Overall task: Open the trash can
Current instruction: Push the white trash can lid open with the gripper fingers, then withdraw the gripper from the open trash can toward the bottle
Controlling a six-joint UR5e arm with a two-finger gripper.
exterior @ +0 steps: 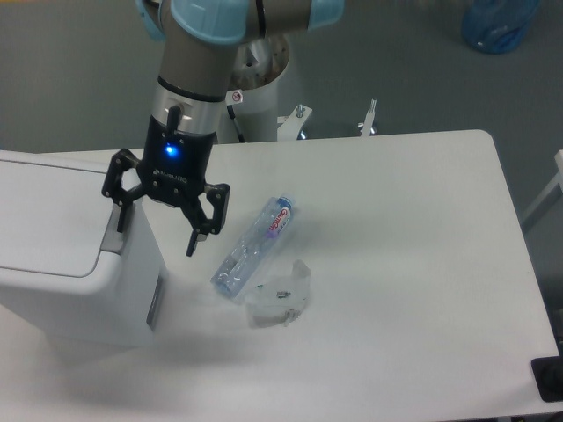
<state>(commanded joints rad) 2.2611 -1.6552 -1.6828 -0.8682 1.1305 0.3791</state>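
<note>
So I had the gripper (157, 230), jaws spread, above the trash can (62, 255) edge to press its grey tab (115, 234); lid was shut.

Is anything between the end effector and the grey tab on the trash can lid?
Nothing visible. The end effector, open, hangs right at the trash can's right edge, one finger above the grey tab. The clear bottle and a clear plastic piece lie on the table to the right, away from that path.
</note>
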